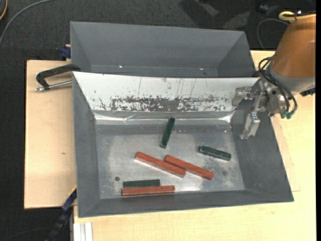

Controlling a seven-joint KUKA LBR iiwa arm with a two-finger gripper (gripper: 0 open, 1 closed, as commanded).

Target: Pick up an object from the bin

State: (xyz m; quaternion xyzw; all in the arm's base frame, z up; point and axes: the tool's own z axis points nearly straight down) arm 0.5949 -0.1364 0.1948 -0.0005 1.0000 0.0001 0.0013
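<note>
My gripper point(247, 129) hangs over the bin's right side, above the sloping right wall, with nothing between its fingers. The nearest loose thing is a short dark green bar point(214, 153) lying on the floor below and left of it. Two long red-brown bars lie side by side in the middle, one point(189, 166) closer to the gripper and one point(159, 164) further left. Another dark green bar point(167, 132) lies tilted near the back wall.
At the front left, a dark green bar point(141, 184) and a red-brown bar point(148, 190) lie side by side against the front wall. A small dark speck point(117, 179) sits on the floor at the left.
</note>
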